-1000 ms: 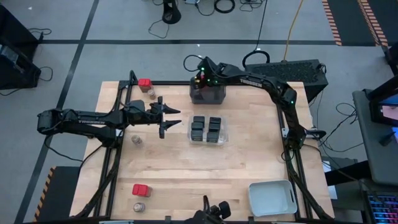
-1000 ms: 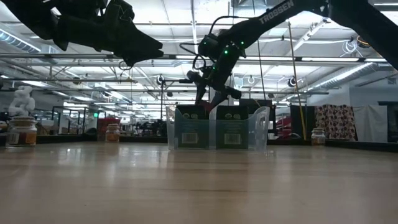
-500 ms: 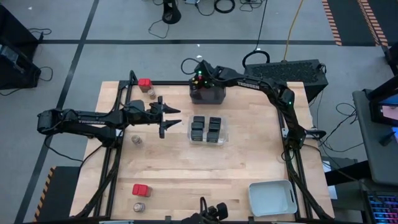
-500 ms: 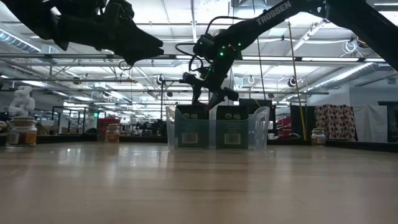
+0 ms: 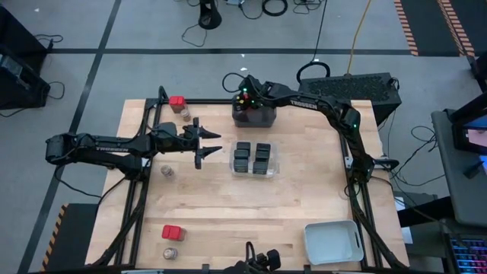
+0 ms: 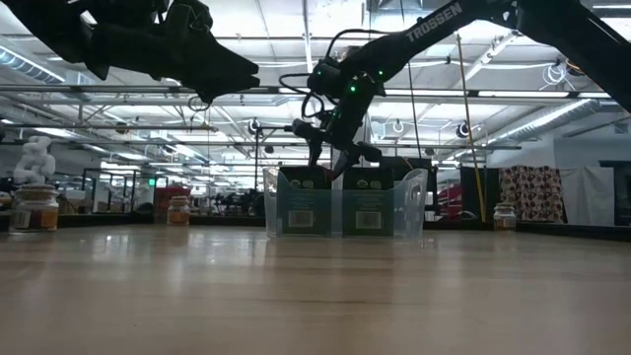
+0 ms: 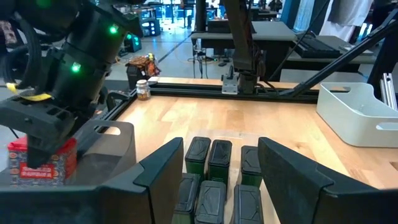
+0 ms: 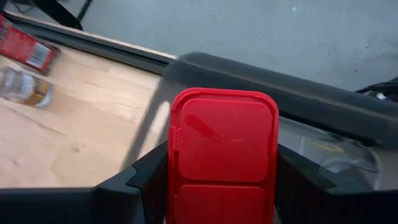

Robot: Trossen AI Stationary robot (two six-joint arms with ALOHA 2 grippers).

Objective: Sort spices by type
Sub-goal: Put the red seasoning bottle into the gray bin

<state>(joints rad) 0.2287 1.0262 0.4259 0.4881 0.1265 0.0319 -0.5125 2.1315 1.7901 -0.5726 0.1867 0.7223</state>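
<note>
Black boxes [image 5: 253, 159] already grouped in clear tray [image 5: 273, 169]; right gripper [image 5: 244, 100] clamps red spice [image 8: 222, 155] over dark tray [image 5: 266, 118] behind it, left gripper [image 5: 209, 144] idle, wide; red and jar strays remain left of it.

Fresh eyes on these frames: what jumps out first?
The right gripper is shut on a red-topped spice container, held over the dark grey tray at the table's far edge. Mid-table, the clear tray holds neat rows of black spice boxes. The left gripper hangs open beside that tray, holding nothing.
</note>
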